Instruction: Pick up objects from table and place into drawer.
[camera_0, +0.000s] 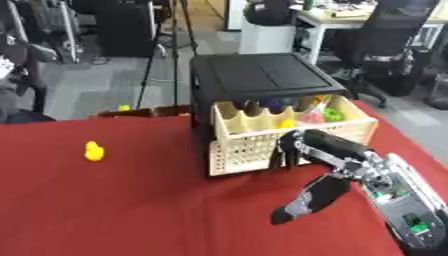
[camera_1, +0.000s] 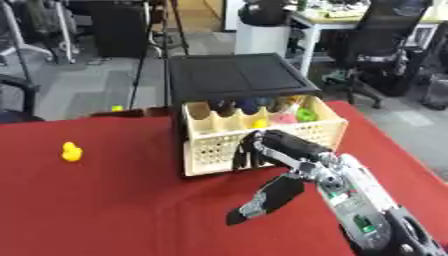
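A small yellow duck (camera_0: 94, 151) sits alone on the red table (camera_0: 131, 210), at the left. The cream lattice drawer (camera_0: 249, 145) is pulled out of the black cabinet (camera_0: 258, 75). It holds several small things, among them a purple one (camera_0: 271, 104), a green one (camera_0: 332, 115) and a yellow one (camera_0: 286, 123). My right hand (camera_0: 328, 145) comes in from the lower right and is open. Its fingers (camera_0: 284, 152) hang straight down against the drawer's front wall and its thumb (camera_0: 306, 200) stretches down-left over the cloth. It holds nothing. My left hand does not show.
The cabinet stands at the table's far edge, in the middle. A brown object (camera_0: 144, 113) lies at the far edge to its left, with a small yellow thing (camera_0: 124, 107) just beyond. Office chairs, a tripod and desks stand on the floor behind.
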